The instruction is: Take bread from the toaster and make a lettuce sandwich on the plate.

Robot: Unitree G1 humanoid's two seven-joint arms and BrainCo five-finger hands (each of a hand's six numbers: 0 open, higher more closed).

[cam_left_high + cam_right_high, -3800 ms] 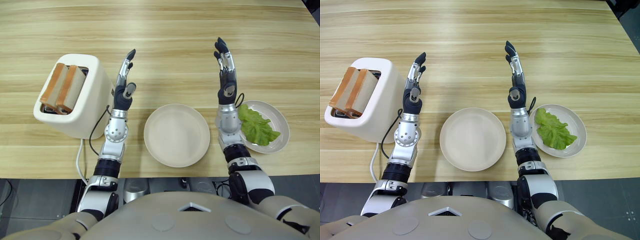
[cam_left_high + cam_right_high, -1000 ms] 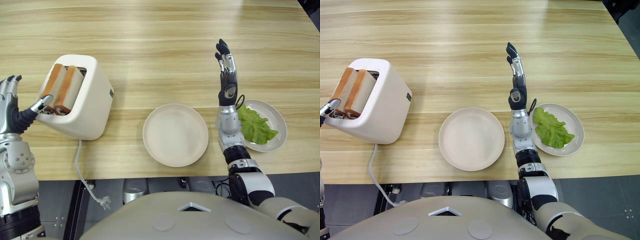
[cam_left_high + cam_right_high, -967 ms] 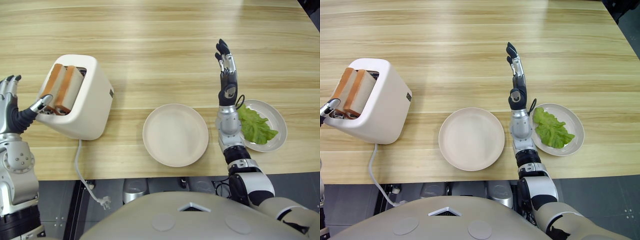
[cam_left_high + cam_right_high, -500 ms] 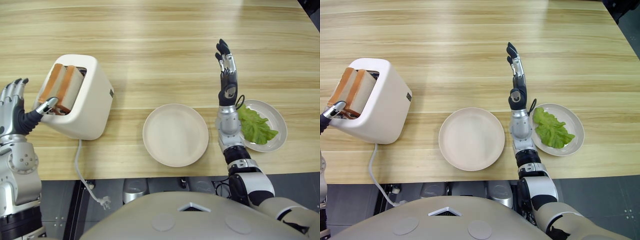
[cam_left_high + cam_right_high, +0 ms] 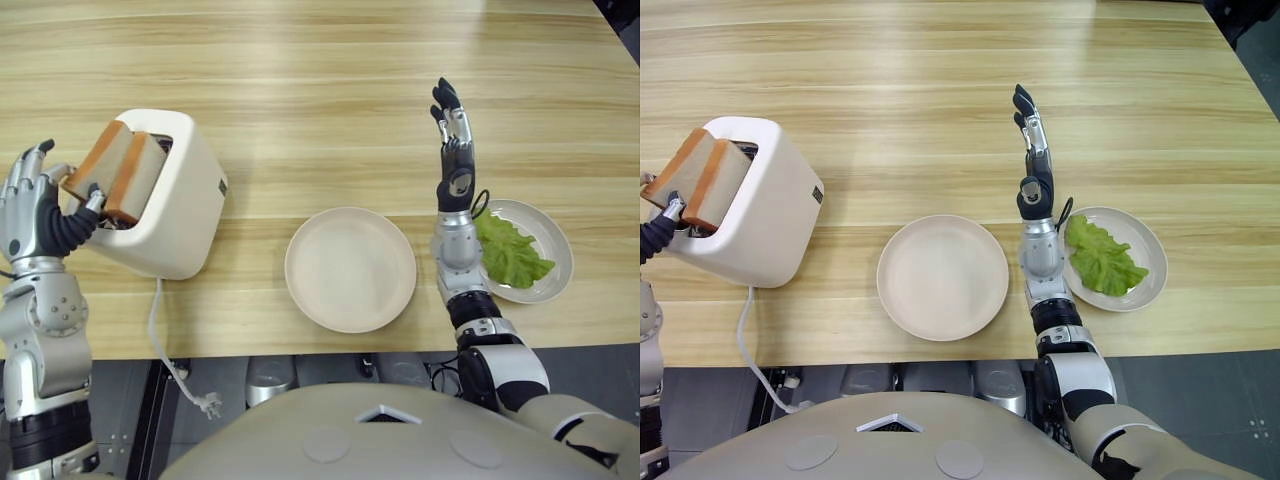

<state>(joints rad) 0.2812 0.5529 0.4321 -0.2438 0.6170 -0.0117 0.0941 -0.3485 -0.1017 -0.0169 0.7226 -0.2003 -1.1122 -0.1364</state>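
Though in toaster (image 5: 185,215), bread (image 5: 100,163) sits between fingers (image 5: 41,152) of left hand (image 5: 33,215)

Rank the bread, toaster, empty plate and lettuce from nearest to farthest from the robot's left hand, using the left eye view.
1. bread, at the left hand, far left.
2. toaster, just right of it.
3. empty plate, centre.
4. lettuce, far right.

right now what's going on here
The robot is starting a lettuce sandwich. Its left hand pinches the outer bread slice, which sticks up tilted from the toaster next to the other slice. The middle plate is bare. The right hand is held open near the lettuce on its dish.
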